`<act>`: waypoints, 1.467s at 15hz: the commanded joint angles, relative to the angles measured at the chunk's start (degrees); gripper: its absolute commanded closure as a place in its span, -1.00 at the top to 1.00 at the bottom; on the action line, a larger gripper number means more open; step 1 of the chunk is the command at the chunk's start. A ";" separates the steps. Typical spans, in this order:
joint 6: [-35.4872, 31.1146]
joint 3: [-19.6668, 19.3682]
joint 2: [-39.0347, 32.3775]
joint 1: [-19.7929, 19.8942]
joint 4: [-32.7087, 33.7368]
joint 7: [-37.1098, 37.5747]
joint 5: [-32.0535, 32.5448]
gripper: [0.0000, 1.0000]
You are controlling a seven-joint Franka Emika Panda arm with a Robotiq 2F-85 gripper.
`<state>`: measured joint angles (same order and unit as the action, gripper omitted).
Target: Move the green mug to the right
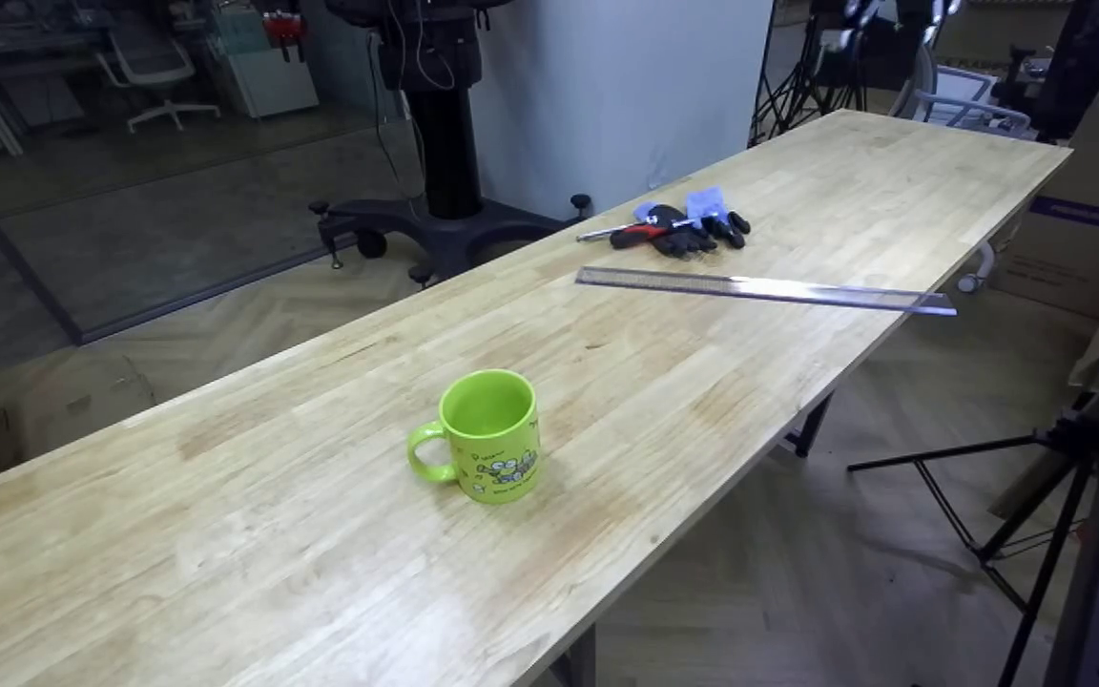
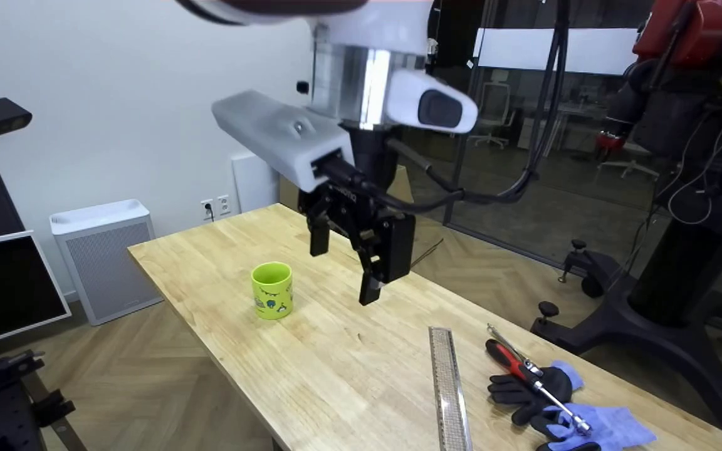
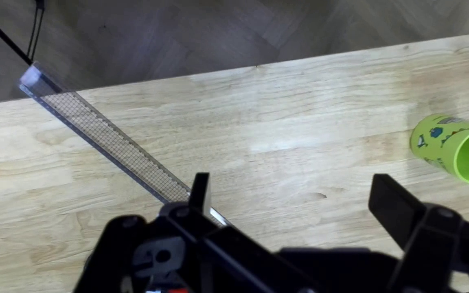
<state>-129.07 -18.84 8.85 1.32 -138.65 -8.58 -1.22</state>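
Observation:
The green mug (image 1: 500,463) stands upright on the wooden table in both exterior views. Its handle points to the left in this exterior view. It also shows in an exterior view (image 2: 272,300), where the handle is hidden. In the wrist view the mug (image 3: 442,142) is at the right edge, partly cut off. My gripper (image 2: 345,269) is open and empty, raised above the table and apart from the mug. In the wrist view my gripper (image 3: 291,185) has its two black fingers wide apart with bare wood between them.
A clear ruler (image 1: 759,289) lies across the table, one end overhanging the edge. It also shows in the wrist view (image 3: 112,138). Gloves (image 2: 530,391) and a red-handled tool (image 2: 514,363) lie beyond it. The table's edge (image 3: 257,66) runs past the mug's side.

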 commanded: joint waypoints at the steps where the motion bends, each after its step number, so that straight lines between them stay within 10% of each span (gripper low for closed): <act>1: -8.17 6.69 -13.14 1.65 6.80 10.64 0.56 1.00; 7: -14.53 11.33 -24.74 -1.79 11.80 25.78 6.71 1.00; 22: -15.68 19.62 -27.13 -6.07 9.84 17.28 6.03 1.00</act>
<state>-144.45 -0.79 -17.99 -2.94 -128.56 9.55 4.52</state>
